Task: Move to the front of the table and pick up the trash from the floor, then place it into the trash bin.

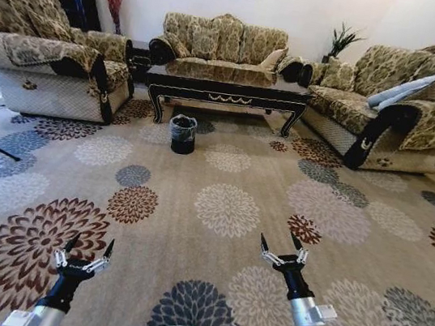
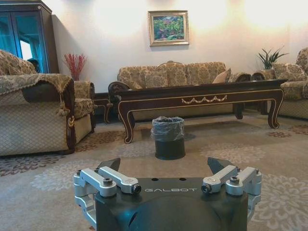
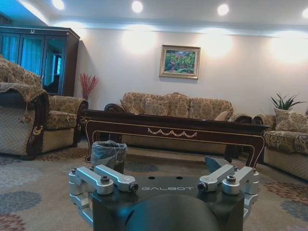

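Patterned carpet [image 1: 226, 213] with big flower medallions covers the floor up to the table [image 1: 229, 85], which stands at its far edge between three brocade sofas. Its glossy dark top mirrors the sofa behind, and its far legs show behind the near ones. No bottle, paper or wad can be made out on the carpet from here; anything that small near the table is lost in the pattern.

Low at the left of the head view, the left gripper [image 1: 85, 247] points forward over a dark red flower, its fingers spread apart and holding nothing; the arm behind it is cut off by the frame. Farther along, the trash bin [image 1: 182, 134] stands on the carpet just in front of the table's left end, its clear liner bunched over the rim, so the inside cannot be seen. On the right, the right gripper [image 1: 284, 248] reaches a little farther forward, fingers likewise apart and empty.
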You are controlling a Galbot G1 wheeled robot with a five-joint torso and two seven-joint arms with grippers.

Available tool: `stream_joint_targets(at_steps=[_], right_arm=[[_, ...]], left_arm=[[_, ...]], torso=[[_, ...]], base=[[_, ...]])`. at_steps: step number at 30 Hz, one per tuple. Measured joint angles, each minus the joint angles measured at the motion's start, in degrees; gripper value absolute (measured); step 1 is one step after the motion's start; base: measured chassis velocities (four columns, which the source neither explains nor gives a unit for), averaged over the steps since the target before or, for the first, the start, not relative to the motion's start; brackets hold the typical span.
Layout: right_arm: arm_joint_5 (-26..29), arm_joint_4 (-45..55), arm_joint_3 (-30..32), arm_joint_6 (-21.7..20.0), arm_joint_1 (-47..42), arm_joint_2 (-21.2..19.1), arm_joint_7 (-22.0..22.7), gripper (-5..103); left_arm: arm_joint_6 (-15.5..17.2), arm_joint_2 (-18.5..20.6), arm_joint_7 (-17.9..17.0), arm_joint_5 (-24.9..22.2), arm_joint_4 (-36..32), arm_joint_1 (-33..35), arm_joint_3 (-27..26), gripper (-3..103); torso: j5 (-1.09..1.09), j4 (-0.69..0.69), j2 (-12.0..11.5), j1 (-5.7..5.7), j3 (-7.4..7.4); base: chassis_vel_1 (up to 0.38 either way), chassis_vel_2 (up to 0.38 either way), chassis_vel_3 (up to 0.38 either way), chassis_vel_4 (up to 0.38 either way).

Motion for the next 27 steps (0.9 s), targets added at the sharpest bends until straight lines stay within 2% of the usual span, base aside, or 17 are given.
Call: stream_joint_targets(at_steps=[12, 27], right_arm=[[0.0, 0.0, 0.0, 0.0, 0.0, 0.0, 0.0, 100], [0.0, 0.0, 0.0, 0.0, 0.0, 0.0, 0.0, 100]], left_arm=[[0.0, 0.0, 0.0, 0.0, 0.0, 0.0, 0.0, 100], [0.0, 0.0, 0.0, 0.0, 0.0, 0.0, 0.0, 100]], torso=[[0.00, 0.00, 0.3, 0.03, 0.21], [0.00, 0.00, 3.7, 0.23, 3.45]], base=[[0.000, 0.000, 0.000, 0.000], [0.000, 0.000, 0.000, 0.000]])
